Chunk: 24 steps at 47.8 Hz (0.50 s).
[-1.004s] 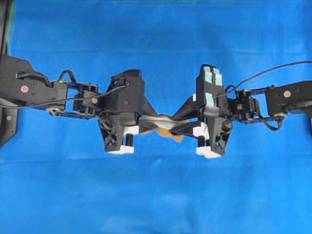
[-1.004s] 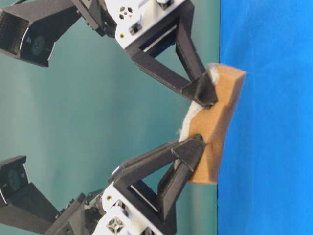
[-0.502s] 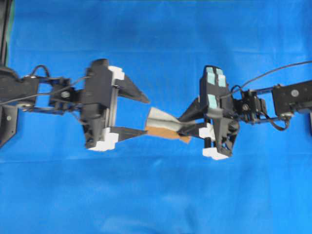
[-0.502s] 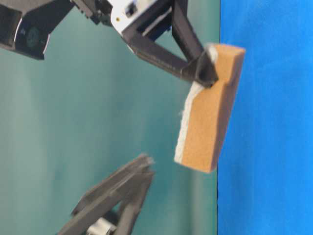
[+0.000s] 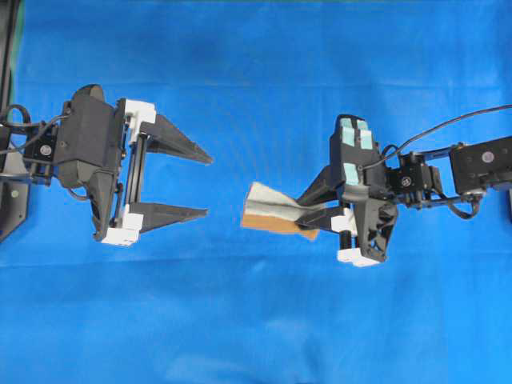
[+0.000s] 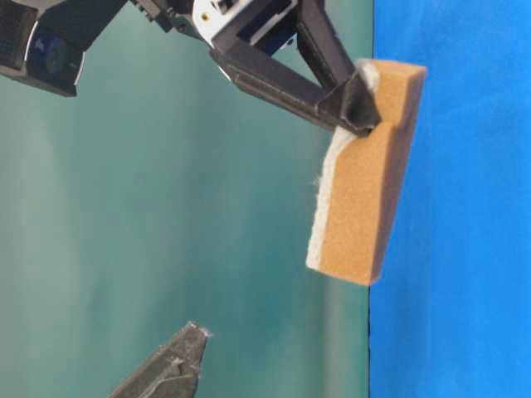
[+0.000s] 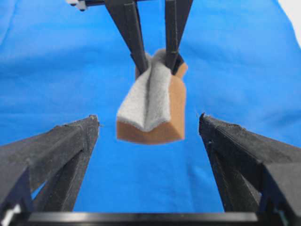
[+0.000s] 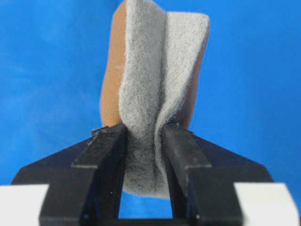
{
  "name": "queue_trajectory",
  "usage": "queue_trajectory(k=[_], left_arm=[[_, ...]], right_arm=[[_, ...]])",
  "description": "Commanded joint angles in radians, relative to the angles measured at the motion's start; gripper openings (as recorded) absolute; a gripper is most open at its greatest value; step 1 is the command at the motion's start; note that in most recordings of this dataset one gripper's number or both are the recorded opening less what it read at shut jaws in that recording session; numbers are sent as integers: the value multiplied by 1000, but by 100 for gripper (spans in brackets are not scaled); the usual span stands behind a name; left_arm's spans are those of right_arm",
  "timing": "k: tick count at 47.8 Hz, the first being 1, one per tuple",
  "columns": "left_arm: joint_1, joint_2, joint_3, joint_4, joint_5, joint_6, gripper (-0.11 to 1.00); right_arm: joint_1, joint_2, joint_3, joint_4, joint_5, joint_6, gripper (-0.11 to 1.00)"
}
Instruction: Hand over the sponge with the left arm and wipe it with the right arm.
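Note:
The sponge [image 5: 270,211], grey-white scouring face over an orange-tan layer, hangs above the blue cloth, pinched at one end and creased along its length. My right gripper [image 5: 307,212], on the arm with pale teal patches, is shut on the sponge [image 8: 155,70], whose grey face folds between its fingers [image 8: 178,141]. The left gripper [image 5: 208,186] stands wide open well to the left, apart from the sponge and holding nothing. In the left wrist view the sponge [image 7: 150,106] floats ahead of the spread left fingers [image 7: 70,141]. At table level the sponge [image 6: 365,207] hangs from the right fingers [image 6: 353,104].
A blue cloth [image 5: 256,320] covers the whole table. A black stand [image 5: 10,200] sits at the left edge. A thin black cable [image 5: 448,120] runs off the right arm. A teal wall [image 6: 166,207] backs the table-level view.
The left gripper opened, let go of the sponge and drew back to the left. The right gripper stayed shut on the sponge and held nearly in place.

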Motion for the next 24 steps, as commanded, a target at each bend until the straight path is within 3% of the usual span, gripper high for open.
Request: queue_trajectory(k=[1, 24], left_arm=[[-3, -12, 0, -2, -8, 5, 85], [-3, -15, 3, -2, -9, 9, 85]], right_arm=[[0, 3, -21, -12, -5, -2, 35], [-32, 281, -29, -74, -64, -9, 35]])
